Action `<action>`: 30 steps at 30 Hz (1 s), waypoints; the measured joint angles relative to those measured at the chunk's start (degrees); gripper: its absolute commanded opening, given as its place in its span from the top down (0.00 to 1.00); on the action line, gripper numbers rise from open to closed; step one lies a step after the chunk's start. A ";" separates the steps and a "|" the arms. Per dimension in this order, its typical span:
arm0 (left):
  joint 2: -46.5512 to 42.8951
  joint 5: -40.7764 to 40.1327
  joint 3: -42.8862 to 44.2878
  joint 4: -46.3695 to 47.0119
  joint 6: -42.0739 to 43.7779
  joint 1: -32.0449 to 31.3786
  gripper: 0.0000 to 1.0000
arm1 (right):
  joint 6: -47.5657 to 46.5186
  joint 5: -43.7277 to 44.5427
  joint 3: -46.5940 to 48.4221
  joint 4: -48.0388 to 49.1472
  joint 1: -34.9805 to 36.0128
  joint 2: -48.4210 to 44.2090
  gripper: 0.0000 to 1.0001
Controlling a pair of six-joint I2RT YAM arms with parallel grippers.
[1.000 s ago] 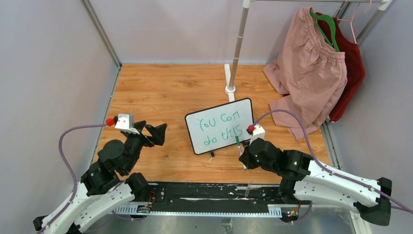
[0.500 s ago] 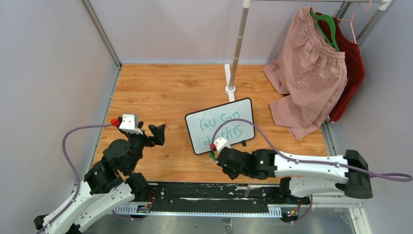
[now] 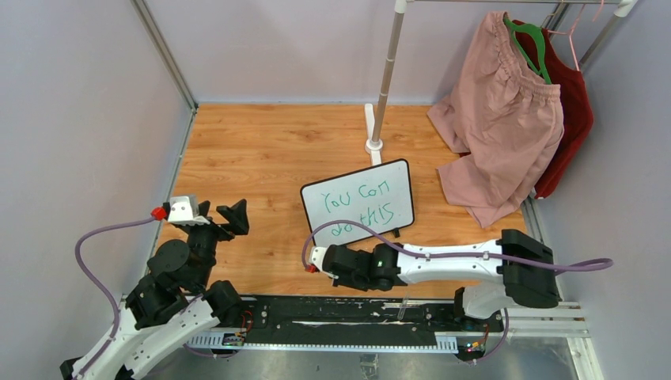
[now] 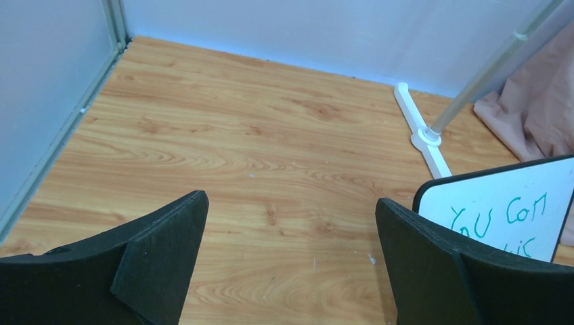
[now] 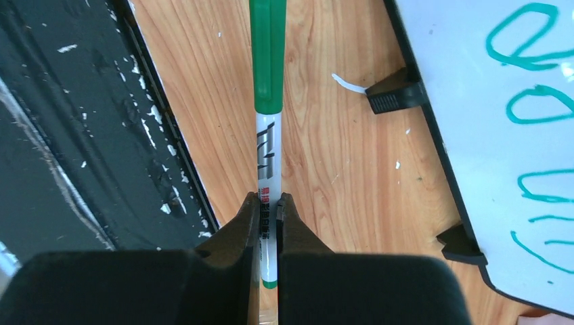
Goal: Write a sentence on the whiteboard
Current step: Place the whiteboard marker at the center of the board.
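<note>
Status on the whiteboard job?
Left gripper open, empty. Right gripper shut on green marker, clear of whiteboard. Sentence "You can do this" written. Right cable crosses board's near edge.

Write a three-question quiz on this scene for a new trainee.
1. True or false: the left gripper is open and empty.
2. The right gripper is shut on: A) a green marker; B) an eraser; C) a sponge.
3. Fill in: the sentence on the whiteboard reads "You can do ____".
Key: 1 true; 2 A; 3 this.
</note>
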 measured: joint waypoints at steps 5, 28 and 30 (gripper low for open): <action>0.22 -0.46 -0.39 -0.02 0.15 0.00 0.01 | -4.28 -0.13 0.00 1.84 0.02 5.03 1.00; 1.55 1.25 -0.39 -1.25 -0.33 0.00 0.01 | -11.58 1.53 1.99 4.90 0.02 13.38 1.00; 1.55 1.29 -0.39 -1.27 -0.31 0.00 0.01 | -11.85 1.81 1.99 4.90 0.02 13.46 0.99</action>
